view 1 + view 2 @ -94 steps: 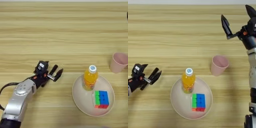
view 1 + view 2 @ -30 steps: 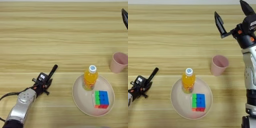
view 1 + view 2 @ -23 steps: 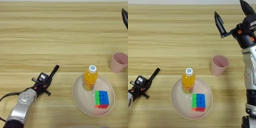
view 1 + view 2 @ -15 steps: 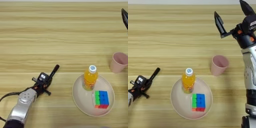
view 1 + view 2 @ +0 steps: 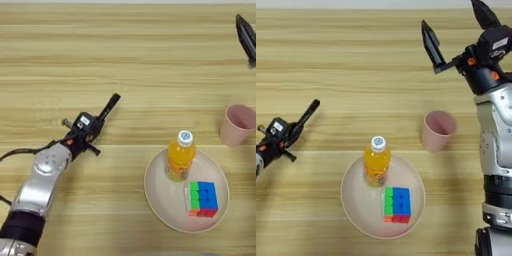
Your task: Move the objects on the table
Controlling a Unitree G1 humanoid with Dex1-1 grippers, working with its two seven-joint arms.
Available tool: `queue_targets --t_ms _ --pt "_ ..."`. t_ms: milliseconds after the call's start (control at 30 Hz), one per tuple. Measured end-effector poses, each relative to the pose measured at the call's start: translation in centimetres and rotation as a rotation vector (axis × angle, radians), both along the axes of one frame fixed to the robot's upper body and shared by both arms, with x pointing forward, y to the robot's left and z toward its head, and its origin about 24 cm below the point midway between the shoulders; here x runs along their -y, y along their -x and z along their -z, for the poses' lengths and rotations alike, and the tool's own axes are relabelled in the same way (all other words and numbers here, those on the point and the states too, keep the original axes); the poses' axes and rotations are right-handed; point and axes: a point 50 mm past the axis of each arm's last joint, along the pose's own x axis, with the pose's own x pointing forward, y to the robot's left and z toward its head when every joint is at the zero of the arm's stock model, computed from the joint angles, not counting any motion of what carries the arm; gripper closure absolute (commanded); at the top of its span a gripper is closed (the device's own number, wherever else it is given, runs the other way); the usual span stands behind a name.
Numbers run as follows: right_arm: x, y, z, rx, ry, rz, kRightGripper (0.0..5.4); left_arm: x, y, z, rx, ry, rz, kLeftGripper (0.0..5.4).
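The right gripper (image 5: 456, 31) is held wide open above the table's (image 5: 125, 60) far right part, with the pink cup (image 5: 438, 129) standing upright just nearer the front edge, far closer to it than to the left gripper (image 5: 111, 102), seemingly closed.

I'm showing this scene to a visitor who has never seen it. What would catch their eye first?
Most likely the bright orange-drink bottle standing upright on the pale round plate near the front, with the colourful puzzle cube lying beside it. Next, the right gripper, fingers spread wide, raised over the far right of the table, beyond the empty pink cup. The left gripper rests low at the left.
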Motion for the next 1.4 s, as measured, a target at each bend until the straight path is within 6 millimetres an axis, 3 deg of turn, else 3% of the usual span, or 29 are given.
queue_targets --t_ms 200,500,733,1033,1400 --pt "-0.9 -0.4 0.2 -0.007 -0.018 -0.025 0.0 1.2 -1.2 -1.7 0.053 -0.008 0.063 4.58" --pt "-2.3 -0.7 0.2 -0.005 -0.062 -0.063 0.0 3.4 -2.2 -1.5 0.042 -0.018 0.129 4.58" --pt "-2.8 -0.8 0.1 0.0 -0.073 -0.082 0.0 5.8 -3.1 -0.1 0.002 -0.01 0.178 4.58" --pt "-3.0 -0.2 -0.1 0.017 -0.069 -0.092 0.0 7.4 -3.9 1.7 -0.054 0.014 0.177 4.58" --pt "-3.1 0.2 0.3 0.004 -0.065 -0.098 0.0 7.4 -3.1 5.7 -0.203 -0.025 0.153 4.58"
